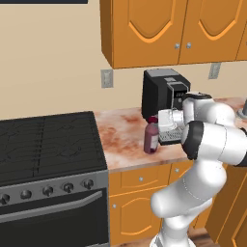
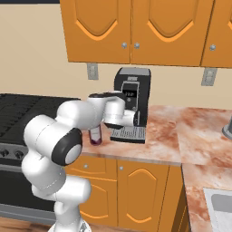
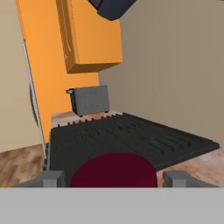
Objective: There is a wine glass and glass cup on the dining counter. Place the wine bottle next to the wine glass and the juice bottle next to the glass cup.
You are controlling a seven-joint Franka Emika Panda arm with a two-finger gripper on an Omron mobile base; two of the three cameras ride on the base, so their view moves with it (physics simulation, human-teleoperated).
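The juice bottle, short, dark purple with a reddish cap, stands upright on the marbled worktop just left of the coffee machine. My gripper reaches in level from the right at cap height. In the hand view the round dark red cap sits between the two fingertips, with a thin gap on each side, so the gripper is open around it. From the right base view my arm covers only the top of the juice bottle. The wine bottle, wine glass, glass cup and dining counter are out of view.
A black coffee machine stands close behind and right of the bottle. The black stove lies to its left, with a grey toaster beyond it. Orange wall cabinets hang overhead. A sink corner shows far right.
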